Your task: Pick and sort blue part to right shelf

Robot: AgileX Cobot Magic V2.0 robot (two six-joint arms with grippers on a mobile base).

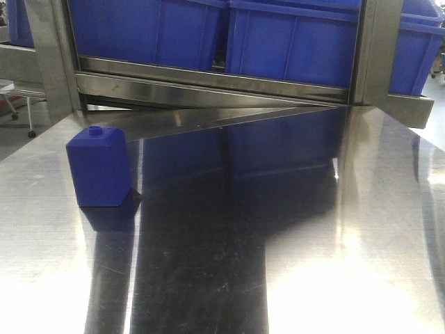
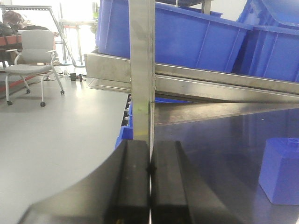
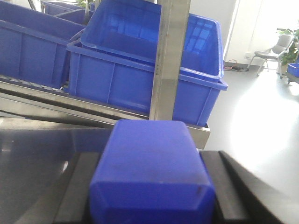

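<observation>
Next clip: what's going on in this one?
The right pincer is shut on the blue part, holding it up in front of the blue bins on the rack. The left pincer is shut with nothing in it, hanging near the edge of the steel table. A second blue block, with a small flat knob on top, stands upright on the table's left side, with no pincer touching it. The held part has not yet been set down.

Between fingers of right gripper [image 3: 149, 191]: blue part [image 3: 152, 168]. Straight beyond it, post [image 3: 170, 60], then bin [image 3: 117, 79]. Right of left gripper [image 2: 150, 170], block [image 2: 282, 170] on table [image 2: 215, 140].
</observation>
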